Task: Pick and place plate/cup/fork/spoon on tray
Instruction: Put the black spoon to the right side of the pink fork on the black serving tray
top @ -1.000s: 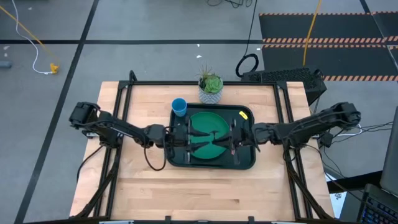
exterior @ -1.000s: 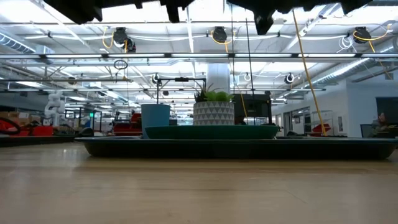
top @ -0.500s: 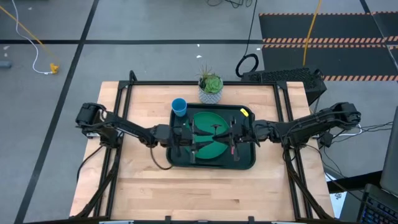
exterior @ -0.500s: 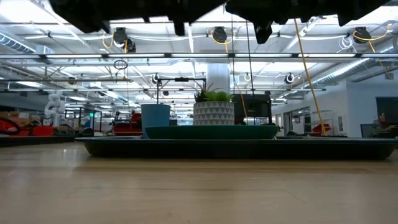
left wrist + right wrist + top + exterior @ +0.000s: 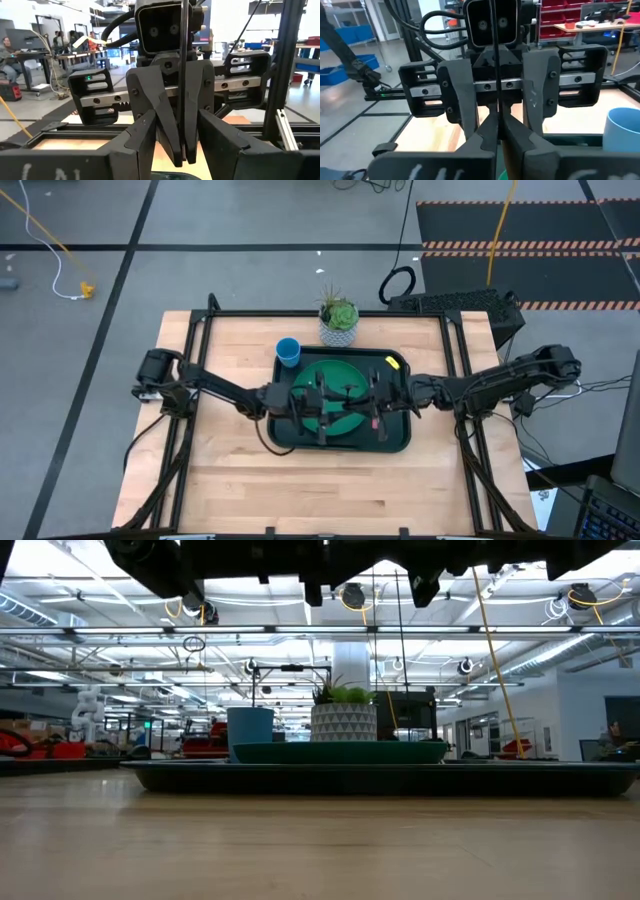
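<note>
Left gripper (image 5: 325, 402), fingers apart, has advanced over plate (image 5: 345, 375) to face right gripper (image 5: 368, 405), clamped on thin utensil (image 5: 183, 60); handover likely.

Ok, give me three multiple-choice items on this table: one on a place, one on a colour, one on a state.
1. Where does the plate lie?
A. on the tray
B. on the bare wood left of it
C. on the floor

2. What colour is the cup?
A. red
B. blue
C. white

3. How do the fingers of the right hand stand?
A. spread wide
B. shut together
C. out of sight

Answers: 1 A, the high view shows the green disc inside the dark rim. 2 B, it is plain blue from above. 3 B, the left wrist view shows their tips meeting.
</note>
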You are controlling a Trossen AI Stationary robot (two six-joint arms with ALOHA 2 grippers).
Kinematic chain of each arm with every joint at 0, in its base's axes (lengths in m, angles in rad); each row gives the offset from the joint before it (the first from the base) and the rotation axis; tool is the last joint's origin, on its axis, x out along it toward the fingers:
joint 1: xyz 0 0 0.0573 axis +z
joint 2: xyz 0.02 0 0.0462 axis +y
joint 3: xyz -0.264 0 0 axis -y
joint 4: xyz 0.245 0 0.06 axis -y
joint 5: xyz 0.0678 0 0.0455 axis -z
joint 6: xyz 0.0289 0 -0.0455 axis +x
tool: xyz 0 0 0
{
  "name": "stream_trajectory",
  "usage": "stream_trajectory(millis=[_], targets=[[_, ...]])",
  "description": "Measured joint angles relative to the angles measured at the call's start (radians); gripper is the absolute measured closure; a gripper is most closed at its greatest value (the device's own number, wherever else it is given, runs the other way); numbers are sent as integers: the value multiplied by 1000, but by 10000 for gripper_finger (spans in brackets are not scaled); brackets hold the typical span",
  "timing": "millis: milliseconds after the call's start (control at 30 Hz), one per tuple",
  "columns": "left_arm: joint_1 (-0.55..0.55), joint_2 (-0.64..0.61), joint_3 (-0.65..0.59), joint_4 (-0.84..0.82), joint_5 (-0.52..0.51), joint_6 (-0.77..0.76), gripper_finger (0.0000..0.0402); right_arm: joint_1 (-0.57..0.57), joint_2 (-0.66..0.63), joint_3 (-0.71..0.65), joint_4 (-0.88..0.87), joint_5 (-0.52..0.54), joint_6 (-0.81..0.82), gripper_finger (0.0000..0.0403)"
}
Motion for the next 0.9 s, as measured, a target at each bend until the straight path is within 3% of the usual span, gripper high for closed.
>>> stream_trajectory(millis=[467, 900], targets=[[-7, -106, 0, -92, 5, 4, 259, -1, 2, 2, -18, -18, 4, 403], [1, -95, 1, -122, 4, -10, 261, -1, 2, 2, -7, -14, 4, 403]])
